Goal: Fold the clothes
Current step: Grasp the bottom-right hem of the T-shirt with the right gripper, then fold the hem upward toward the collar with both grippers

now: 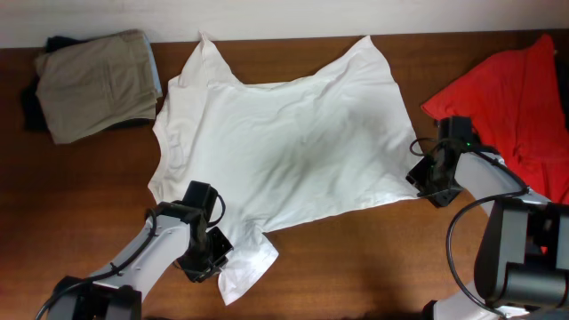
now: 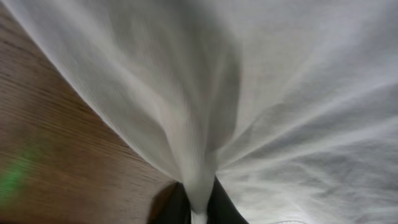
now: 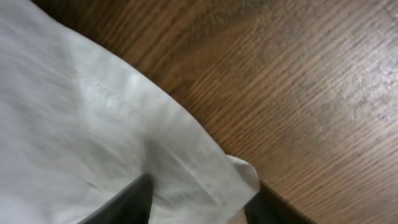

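Overhead view. A white shirt [image 1: 284, 133] lies spread flat at the centre of the wooden worktop [image 1: 373, 258]. Its longer axis runs across the frame from left to right and rises slightly toward the right. Two pointed corners face the upper edge with a concave curve between them, and a narrow flap projects toward the lower left. Which end is the collar cannot be told. A folded khaki garment [image 1: 98, 84] sits at the upper left, just beside the shirt's left edge and on top of a dark garment [image 1: 31, 102]. A red garment [image 1: 524, 107] lies crumpled at the upper right, apart from the shirt.

The left pincer [image 1: 206, 258] stands on the projecting flap at the lower left. The right pincer [image 1: 433, 182] stands at the shirt's right-hand corner, at mid-height on the right of the frame.

Left wrist view. White fabric fills most of the frame and gathers in converging creases into the dark fingers [image 2: 227, 208] at the bottom centre. The left pincer is narrow and clamps the cloth.

Right wrist view. The shirt's hemmed edge runs diagonally from the upper left to the lower centre. Its curled corner lies in the gap between the two fingers [image 3: 127, 202], which stand partly apart on either side of it and do not pinch it.
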`<state>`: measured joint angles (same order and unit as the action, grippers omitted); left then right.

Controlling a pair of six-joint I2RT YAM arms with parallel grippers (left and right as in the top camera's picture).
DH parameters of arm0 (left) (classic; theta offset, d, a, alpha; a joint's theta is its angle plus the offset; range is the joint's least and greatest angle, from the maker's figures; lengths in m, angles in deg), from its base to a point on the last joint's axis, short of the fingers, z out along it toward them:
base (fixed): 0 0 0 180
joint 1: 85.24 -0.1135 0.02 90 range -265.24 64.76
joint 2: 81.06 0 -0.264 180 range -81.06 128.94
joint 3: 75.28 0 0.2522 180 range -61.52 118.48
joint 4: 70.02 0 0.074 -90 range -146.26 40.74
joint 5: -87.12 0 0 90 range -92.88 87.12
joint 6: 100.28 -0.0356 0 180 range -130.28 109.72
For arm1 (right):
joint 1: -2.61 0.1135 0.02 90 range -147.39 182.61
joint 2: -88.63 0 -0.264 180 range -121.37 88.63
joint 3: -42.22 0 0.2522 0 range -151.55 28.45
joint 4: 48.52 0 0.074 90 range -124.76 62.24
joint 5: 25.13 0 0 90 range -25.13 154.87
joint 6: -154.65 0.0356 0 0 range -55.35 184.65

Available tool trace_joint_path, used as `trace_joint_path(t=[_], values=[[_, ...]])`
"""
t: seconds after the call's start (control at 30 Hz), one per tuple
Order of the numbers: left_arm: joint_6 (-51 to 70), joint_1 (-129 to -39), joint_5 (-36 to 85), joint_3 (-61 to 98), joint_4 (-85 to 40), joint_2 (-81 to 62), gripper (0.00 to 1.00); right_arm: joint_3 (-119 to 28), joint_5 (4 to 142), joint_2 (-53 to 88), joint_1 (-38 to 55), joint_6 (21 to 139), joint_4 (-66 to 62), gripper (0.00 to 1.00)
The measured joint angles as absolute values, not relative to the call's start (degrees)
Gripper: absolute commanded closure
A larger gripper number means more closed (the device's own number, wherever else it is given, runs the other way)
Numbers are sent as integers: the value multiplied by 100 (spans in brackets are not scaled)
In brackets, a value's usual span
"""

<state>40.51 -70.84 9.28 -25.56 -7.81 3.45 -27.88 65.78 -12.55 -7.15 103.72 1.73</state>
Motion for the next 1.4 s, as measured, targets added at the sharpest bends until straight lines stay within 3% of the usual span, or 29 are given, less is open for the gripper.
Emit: trace_joint_path(t=[0.13,0.43,0.97,1.23,1.4], values=[[4053,-7084,956,-2556,-783,345,99,-2760,6521,-1255,-715,10400,162,96],[4053,-7082,797,-2613,-58,244,99,-2771,6515,-1214,-761,10457,567,96],[4053,-7082,489,-2420,613,-2949,99,-2779,6239,1070,-1061,10643,1810,97],[4055,-7073,-508,-1815,150,-3069,99,-2777,6237,1529,-1059,10660,1181,96],[4053,-7073,-1039,-1806,-764,-2687,99,-2779,6353,1413,-1059,10667,580,96]])
